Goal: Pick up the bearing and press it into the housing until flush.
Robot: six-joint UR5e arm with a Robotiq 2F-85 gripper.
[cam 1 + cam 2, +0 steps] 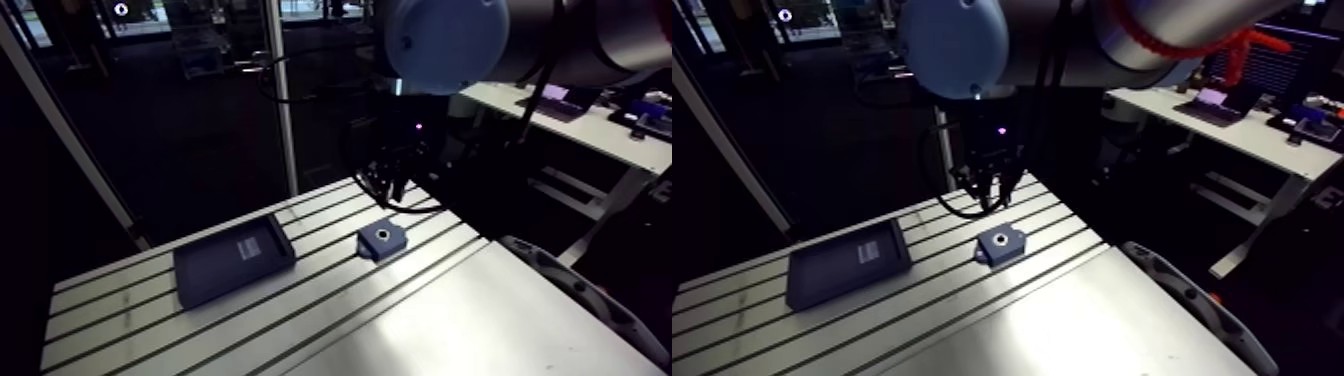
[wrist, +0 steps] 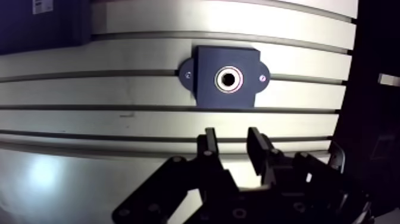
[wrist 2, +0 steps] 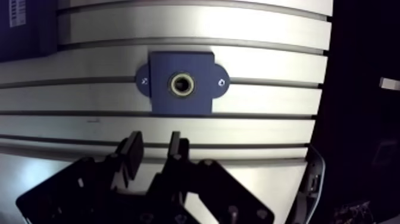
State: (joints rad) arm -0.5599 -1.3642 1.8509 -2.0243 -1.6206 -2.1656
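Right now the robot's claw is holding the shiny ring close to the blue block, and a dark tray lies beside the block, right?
Not quite. The gripper holds nothing: its fingers are apart and empty. The shiny ring sits in the hole of the blue block, as the wrist view shows. The dark tray does lie beside the block.

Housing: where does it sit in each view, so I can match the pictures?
Arm view: housing lies on the table, apart from the tray.
Wrist view: housing lies flat on the table, straight ahead of the open gripper.
Shared landmark: the tray with its pale label; only its corner shows in the wrist view.
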